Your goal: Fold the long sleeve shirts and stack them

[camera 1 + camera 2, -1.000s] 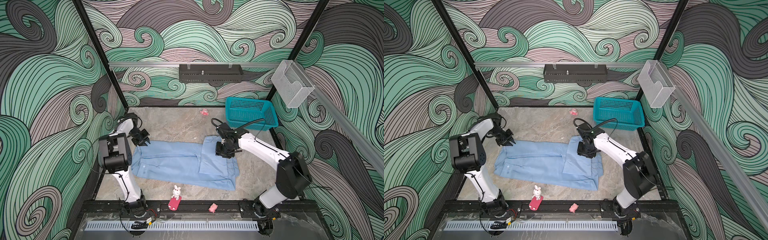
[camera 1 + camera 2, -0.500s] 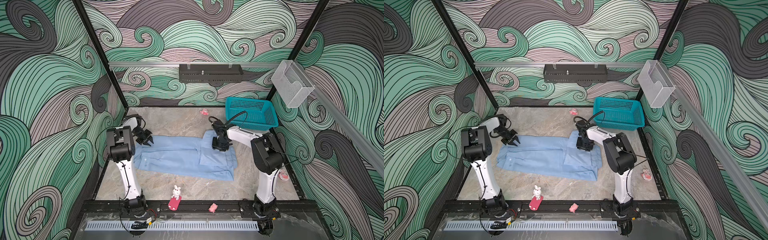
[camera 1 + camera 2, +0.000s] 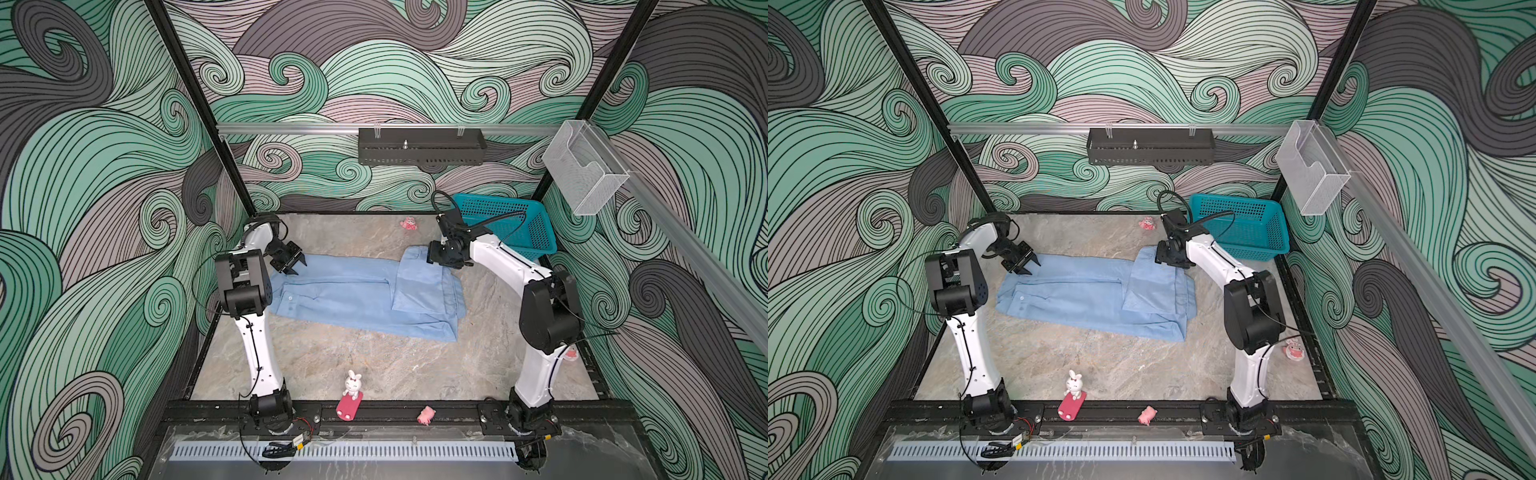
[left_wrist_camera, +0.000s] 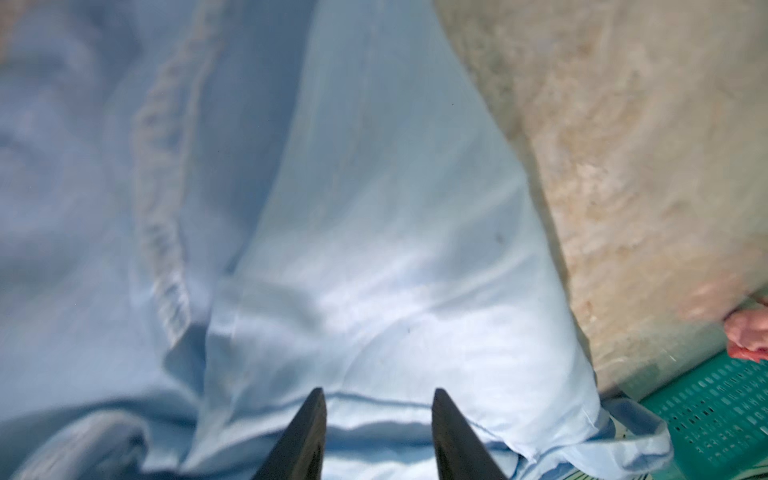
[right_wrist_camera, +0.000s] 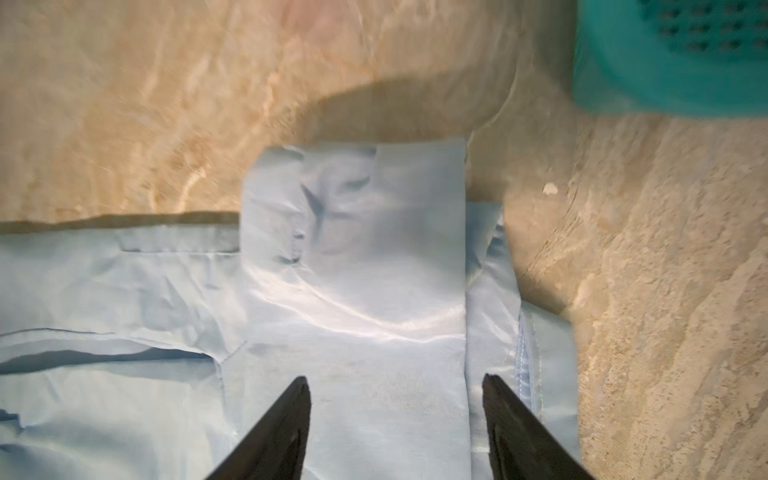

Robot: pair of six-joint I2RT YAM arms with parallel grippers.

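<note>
My left fingers [image 3: 296, 267] stand partly apart and my right fingers [image 3: 433, 258] wider; neither pair pinches anything. The left wrist view is blurred, so I cannot tell whether the tips touch cloth. The light blue shirt [image 3: 353, 296] lies partly folded on the tabletop [image 3: 374, 365]. Its doubled end is near the teal basket [image 3: 536, 237], under my right fingers. My left fingers hang over the end far from the basket.

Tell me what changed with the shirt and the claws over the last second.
The light blue shirt slid away toward the back, pulled along by both claws. The left claw and the right claw then opened and let the cloth go. The shirt's folds, the teal basket and the rabbit figurine stayed as they were.
</note>
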